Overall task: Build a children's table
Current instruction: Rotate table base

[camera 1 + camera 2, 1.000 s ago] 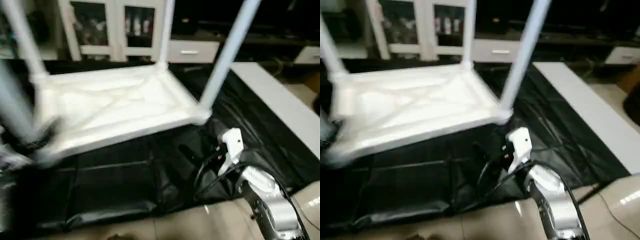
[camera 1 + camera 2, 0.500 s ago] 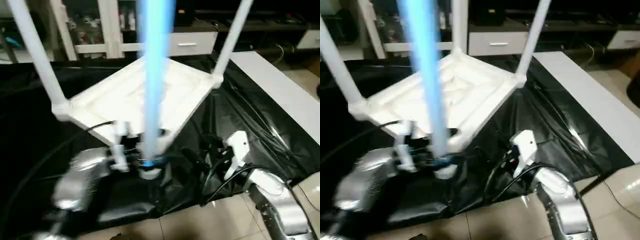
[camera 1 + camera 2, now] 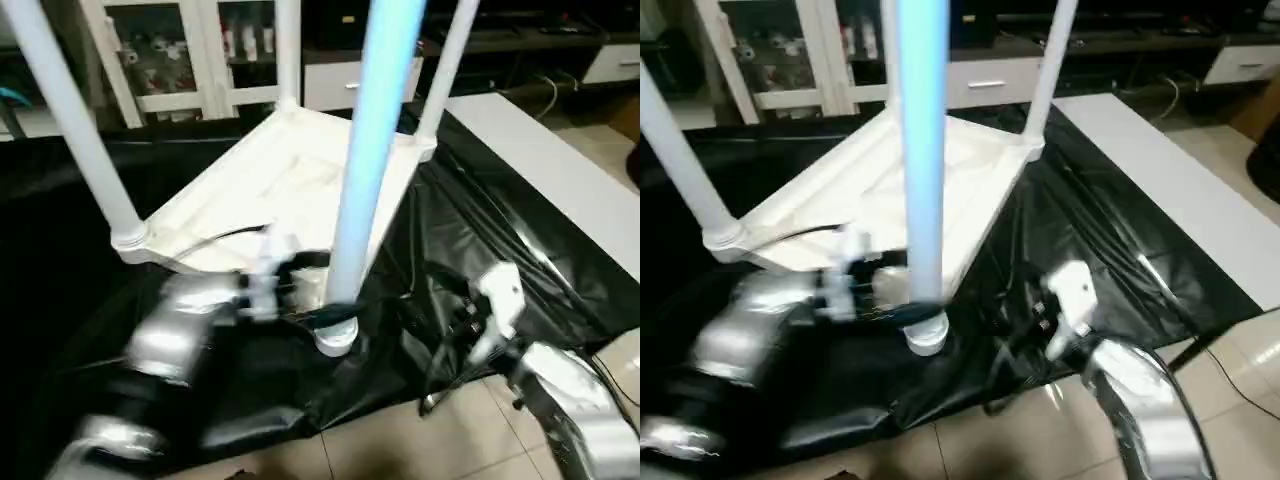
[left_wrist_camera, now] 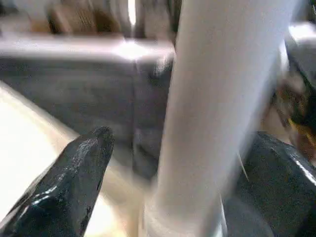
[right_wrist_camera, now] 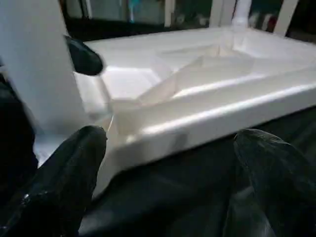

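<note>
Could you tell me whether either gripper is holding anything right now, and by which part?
The left gripper straddles the near white tube leg just above its socket; whether it grips cannot be told. The right gripper is open and empty.

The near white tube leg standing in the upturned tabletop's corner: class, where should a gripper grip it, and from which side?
Grip the near white tube leg low on its round shaft, just above the corner socket, coming in level from the robot's side, as the left gripper does: the upright leg suits fingers on opposite sides.
</note>
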Controlling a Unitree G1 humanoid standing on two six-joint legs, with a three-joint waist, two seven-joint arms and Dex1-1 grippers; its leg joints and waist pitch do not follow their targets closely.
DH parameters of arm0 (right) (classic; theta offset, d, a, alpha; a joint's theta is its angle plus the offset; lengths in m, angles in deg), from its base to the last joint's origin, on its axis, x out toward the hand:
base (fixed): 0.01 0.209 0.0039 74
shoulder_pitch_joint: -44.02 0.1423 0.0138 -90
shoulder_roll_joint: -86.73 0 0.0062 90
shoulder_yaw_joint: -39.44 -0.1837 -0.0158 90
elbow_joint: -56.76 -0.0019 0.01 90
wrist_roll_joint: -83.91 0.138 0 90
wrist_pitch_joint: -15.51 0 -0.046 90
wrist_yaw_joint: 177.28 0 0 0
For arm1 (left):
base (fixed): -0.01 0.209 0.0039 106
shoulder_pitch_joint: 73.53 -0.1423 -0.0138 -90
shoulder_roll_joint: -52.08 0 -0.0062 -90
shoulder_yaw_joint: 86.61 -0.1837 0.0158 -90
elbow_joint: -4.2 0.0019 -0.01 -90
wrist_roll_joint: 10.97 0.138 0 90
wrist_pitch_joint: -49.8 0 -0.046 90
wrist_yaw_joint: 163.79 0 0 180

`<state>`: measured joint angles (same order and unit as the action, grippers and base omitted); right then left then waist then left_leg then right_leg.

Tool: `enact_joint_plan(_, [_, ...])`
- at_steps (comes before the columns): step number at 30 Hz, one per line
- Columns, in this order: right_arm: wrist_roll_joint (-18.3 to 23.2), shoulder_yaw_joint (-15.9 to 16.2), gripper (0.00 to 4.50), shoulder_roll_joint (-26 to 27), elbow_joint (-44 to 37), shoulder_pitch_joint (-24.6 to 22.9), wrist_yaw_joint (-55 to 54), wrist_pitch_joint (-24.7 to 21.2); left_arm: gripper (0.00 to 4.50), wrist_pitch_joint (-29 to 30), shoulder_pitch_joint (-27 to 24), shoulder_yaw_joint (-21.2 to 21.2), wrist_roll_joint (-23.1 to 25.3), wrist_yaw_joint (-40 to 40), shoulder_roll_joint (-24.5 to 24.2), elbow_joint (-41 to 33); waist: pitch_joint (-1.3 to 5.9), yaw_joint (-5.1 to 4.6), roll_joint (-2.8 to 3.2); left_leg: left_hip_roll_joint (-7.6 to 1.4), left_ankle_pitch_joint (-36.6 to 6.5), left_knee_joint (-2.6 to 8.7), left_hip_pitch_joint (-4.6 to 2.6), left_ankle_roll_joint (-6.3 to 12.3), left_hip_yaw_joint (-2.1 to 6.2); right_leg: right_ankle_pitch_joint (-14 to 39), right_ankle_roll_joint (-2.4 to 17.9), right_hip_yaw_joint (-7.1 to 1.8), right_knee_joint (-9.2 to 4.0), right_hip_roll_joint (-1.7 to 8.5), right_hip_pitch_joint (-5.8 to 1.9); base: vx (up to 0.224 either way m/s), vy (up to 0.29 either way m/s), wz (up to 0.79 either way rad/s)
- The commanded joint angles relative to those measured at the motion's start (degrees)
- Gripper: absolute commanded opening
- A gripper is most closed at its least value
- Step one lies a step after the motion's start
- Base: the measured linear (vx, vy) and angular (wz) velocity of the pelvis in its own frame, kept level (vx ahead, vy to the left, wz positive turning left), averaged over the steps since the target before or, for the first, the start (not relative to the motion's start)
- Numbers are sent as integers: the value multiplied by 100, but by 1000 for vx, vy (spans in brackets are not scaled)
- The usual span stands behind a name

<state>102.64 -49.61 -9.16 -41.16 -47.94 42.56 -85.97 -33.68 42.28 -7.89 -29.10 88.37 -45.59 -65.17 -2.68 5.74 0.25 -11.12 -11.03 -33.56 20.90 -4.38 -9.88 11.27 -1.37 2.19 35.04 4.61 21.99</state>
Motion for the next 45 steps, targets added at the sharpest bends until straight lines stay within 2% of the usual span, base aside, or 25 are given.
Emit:
enact_joint_plan(1, [113, 41, 450, -111, -198, 28, 219, -127, 448, 222, 173, -109, 125, 353, -172, 45, 318, -7, 39, -179, -1286, 442, -75, 75, 42, 805, 1278, -188, -378, 285, -187, 0, 0, 0])
enact_joint_plan(4, [114, 134, 450, -232, -239, 23, 382, -161, 448, 217, 293, -321, 327, 516, -440, 154, 317, 8, 19, -186, -1401, 446, -102, 60, 36, 912, 1307, -193, -387, 294, -173, 0, 0, 0])
enact_joint_plan(5, [117, 212, 450, -261, -293, 49, 443, -199, 448, -188, 444, -548, 770, 382, -531, 442, 306, 12, 4, -179, -1414, 449, -87, 66, 41, 993, 1235, -196, -403, 297, -179, 0, 0, 0])
enact_joint_plan(6, [117, 212, 450, -261, -293, 49, 443, -199, 448, -188, 444, -548, 770, 382, -531, 442, 312, 15, 5, -177, -1385, 449, -87, 60, 41, 991, 1216, -199, -401, 306, -184, 0, 0, 0])
enact_joint_plan(7, [106, 269, 450, -244, -330, 83, 446, -217, 448, -514, 560, -606, 1020, 121, -452, 719, 315, 16, 6, -181, -1351, 450, -76, 51, 46, 973, 1215, -201, -394, 321, -195, 0, 0, 0])
enact_joint_plan(8, [106, 269, 450, -244, -330, 83, 446, -217, 448, -514, 560, -606, 1020, 121, -452, 719, 319, 24, -16, -182, -1294, 439, -75, 51, 40, 945, 1210, -199, -398, 326, -190, 0, 0, 0])
enact_joint_plan(9, [106, 305, 450, -237, -359, 102, 442, -231, 448, -698, 632, -634, 1161, -44, -396, 881, 331, 33, -9, -192, -1185, 437, -67, 44, 48, 819, 1235, -198, -373, 346, -205, 0, 0, 0])
enact_joint_plan(10, [70, 416, 450, -191, -430, 149, 433, -248, 448, -899, 749, -760, 1465, -250, -332, 1121, 337, 30, -31, -185, -1097, 421, -59, 65, 41, 678, 1241, -195, -365, 331, -206, 0, 0, 0])
enact_joint_plan(12, [56, 455, 450, -174, -455, 165, 430, -255, 448, -962, 788, -806, 1573, -314, -312, 1200, 349, 38, -21, -186, -991, 410, -57, 91, 49, 531, 1229, -194, -345, 342, -218, 0, 0, 0])
enact_joint_plan(14, [61, 656, 450, -75, -593, 175, 462, -320, 448, -1141, 879, -1080, 1951, -402, -325, 1353, 353, 47, -22, -194, -930, 413, -57, 101, 52, 474, 1237, -191, -336, 347, -215, 0, 0, 0])
enact_joint_plan(18, [-5, 830, 450, 26, -607, 230, 430, -292, 448, -1203, 956, -1352, 2220, -376, -386, 1510, 353, 47, -8, -192, -959, 412, -63, 87, 49, 411, 1284, -192, -330, 343, -202, 0, 0, 0])
enact_joint_plan(20, [-189, 878, 450, 274, -427, 501, 178, -158, 448, -1235, 1006, -1599, 2572, -293, -515, 1671, 352, 39, 3, -196, -1067, 428, -74, 10, 51, 528, 1299, -194, -334, 354, -182, 0, 0, 0])
enact_joint_plan(23, [-228, 885, 450, 317, -388, 565, 114, -134, 448, -1257, 1023, -1632, 2643, -274, -527, 1733, 328, 24, -4, -199, -1265, 446, -94, -86, 47, 777, 1276, -204, -356, 350, -169, 0, 0, 0])
enact_joint_plan(24, [-252, 887, 450, 388, -329, 699, 35, -108, 448, -1273, 1043, -1703, 2770, -216, -583, 1795, 322, 24, -3, -199, -1298, 451, -89, -100, 50, 827, 1267, -207, -359, 357, -177, 0, 0, 0])
enact_joint_plan(25, [-268, 856, 450, 473, -207, 1004, -45, -44, 448, -1247, 1072, -1747, 2904, -150, -686, 1837, 332, 15, -32, -193, -1289, 460, -84, -120, 52, 902, 1248, -205, -356, 363, -174, 0, 0, 0])
enact_joint_plan(26, [-269, 837, 450, 493, -163, 1133, -66, -25, 448, -1232, 1087, -1750, 2934, -135, -731, 1836, 325, -8, -40, -189, -1296, 468, -64, -139, 59, 925, 1234, -200, -355, 355, -187, 0, 0, 0])
enact_joint_plan(29, [-275, 801, 450, 460, -50, 1327, -32, -5, 448, -1133, 1086, -1737, 2951, -69, -866, 1744, 317, -26, -60, -188, -1320, 461, -78, -134, 50, 1022, 1217, -210, -364, 364, -175, 0, 0, 0])
enact_joint_plan(33, [-315, 795, 450, 390, 182, 1561, 184, 48, 448, -1121, 1100, -1716, 2976, 39, -1087, 1748, 314, -22, -56, -195, -1390, 465, -89, -145, 55, 1208, 1188, -215, -369, 373, -158, 0, 0, 0])
enact_joint_plan(36, [-306, 840, 450, 327, 343, 1712, 377, 83, 448, -1127, 1083, -1659, 2989, 111, -1241, 1744, 312, -56, -77, -189, -1352, 485, -54, -158, 71, 1084, 1198, -197, -344, 355, -189, 0, 0, 0])
enact_joint_plan(37, [-305, 852, 450, 312, 376, 1746, 425, 88, 448, -1111, 1075, -1644, 2989, 125, -1278, 1732, 318, -48, -67, -190, -1383, 477, -79, -168, 66, 1082, 1193, -200, -345, 358, -172, 0, 0, 0])
enact_joint_plan(38, [-299, 866, 450, 287, 416, 1781, 483, 107, 448, -1071, 1048, -1627, 2964, 187, -1329, 1687, 326, -44, -90, -195, -1374, 470, -92, -163, 59, 1006, 1221, -207, -344, 365, -166, 0, 0, 0])
enact_joint_plan(40, [-264, 874, 450, 232, 497, 1845, 608, 131, 448, -976, 979, -1614, 2939, 294, -1434, 1598, 336, -57, -92, -191, -1253, 474, -62, -148, 69, 855, 1257, -199, -314, 361, -200, 0, 0, 0])
enact_joint_plan(42, [-246, 851, 450, 198, 617, 1918, 662, 180, 448, -891, 896, -1624, 2920, 392, -1527, 1488, 337, -66, -85, -191, -1177, 460, -79, -132, 59, 620, 1306, -194, -295, 342, -178, 0, 0, 0])
enact_joint_plan(43, [-245, 822, 450, 190, 692, 1959, 687, 208, 448, -866, 843, -1631, 2914, 446, -1573, 1417, 341, -68, -111, -191, -1169, 458, -81, -122, 54, 570, 1328, -192, -293, 341, -183, 0, 0, 0])
enact_joint_plan(45, [-238, 776, 450, 180, 803, 2028, 731, 240, 448, -810, 738, -1610, 2839, 559, -1630, 1267, 349, -78, -110, -189, -1143, 449, -87, -102, 48, 457, 1407, -191, -277, 344, -184, 0, 0, 0])
